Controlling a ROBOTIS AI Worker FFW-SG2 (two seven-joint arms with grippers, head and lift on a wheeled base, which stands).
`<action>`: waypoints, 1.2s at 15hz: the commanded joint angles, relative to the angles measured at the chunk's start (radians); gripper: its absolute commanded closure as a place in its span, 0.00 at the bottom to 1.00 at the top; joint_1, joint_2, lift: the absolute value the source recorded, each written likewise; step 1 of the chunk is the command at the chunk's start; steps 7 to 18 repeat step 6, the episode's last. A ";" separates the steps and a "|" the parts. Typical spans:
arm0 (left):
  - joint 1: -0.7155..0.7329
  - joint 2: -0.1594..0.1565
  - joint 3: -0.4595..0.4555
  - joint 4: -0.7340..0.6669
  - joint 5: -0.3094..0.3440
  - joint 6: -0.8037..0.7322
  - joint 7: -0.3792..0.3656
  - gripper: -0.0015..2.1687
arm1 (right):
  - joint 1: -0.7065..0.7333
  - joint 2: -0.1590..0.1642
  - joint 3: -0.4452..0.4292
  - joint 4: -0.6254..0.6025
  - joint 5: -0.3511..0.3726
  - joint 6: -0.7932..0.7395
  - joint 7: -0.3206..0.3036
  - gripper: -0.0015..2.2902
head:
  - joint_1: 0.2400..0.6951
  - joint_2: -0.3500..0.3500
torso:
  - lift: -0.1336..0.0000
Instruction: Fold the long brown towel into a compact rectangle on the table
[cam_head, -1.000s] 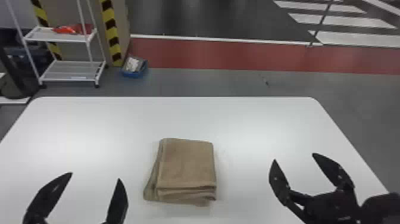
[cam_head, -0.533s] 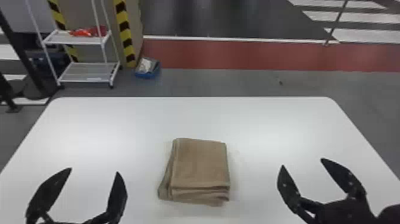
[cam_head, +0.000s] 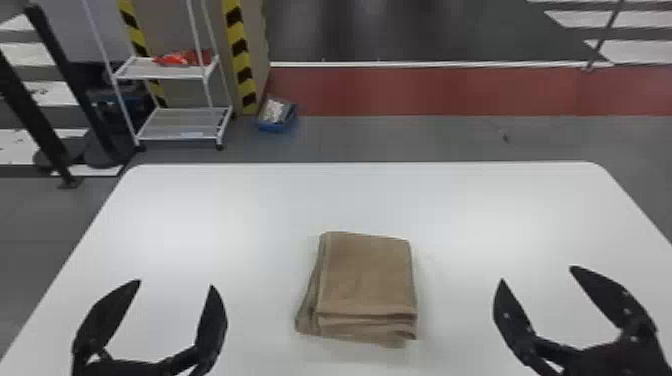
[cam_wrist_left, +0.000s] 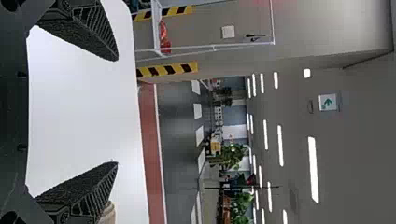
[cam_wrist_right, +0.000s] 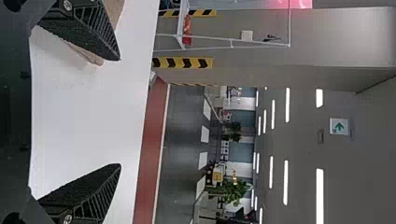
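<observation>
In the head view the brown towel (cam_head: 367, 280) lies folded into a compact, slightly uneven rectangle on the white table (cam_head: 250, 210), its layers stacked at the near edge and some fabric peeking out on the left. My left gripper (cam_head: 175, 284) stands open to the left of it, my right gripper (cam_head: 537, 275) open to its right; neither touches it. Between the open fingers of the left gripper (cam_wrist_left: 116, 112) in its wrist view is bare table, with a bit of towel (cam_wrist_left: 108, 213) past one finger. The right gripper (cam_wrist_right: 120, 112) is likewise empty, the towel (cam_wrist_right: 113, 10) partly behind one finger.
Beyond the table's far edge stand a white shelf rack (cam_head: 182, 125) with red items on it, a blue box (cam_head: 276, 117) on the floor, and black posts (cam_head: 65, 90) at the far left.
The head view has swung so that table and towel appear farther right. Both grippers stay open, with the left one now sitting farther from the towel in view.
</observation>
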 joint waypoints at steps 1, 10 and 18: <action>-0.001 -0.003 0.012 -0.003 0.018 0.001 -0.005 0.04 | 0.000 0.001 0.010 0.000 0.016 -0.002 0.000 0.03 | 1.00 0.54 | 0.07; 0.002 -0.003 0.026 -0.009 0.027 0.001 -0.006 0.04 | 0.000 0.001 0.027 0.000 0.030 0.001 -0.002 0.03 | 1.00 0.59 | 0.07; 0.002 -0.003 0.026 -0.009 0.027 0.001 -0.006 0.04 | 0.000 0.001 0.027 0.000 0.030 0.001 -0.002 0.03 | 1.00 0.59 | 0.07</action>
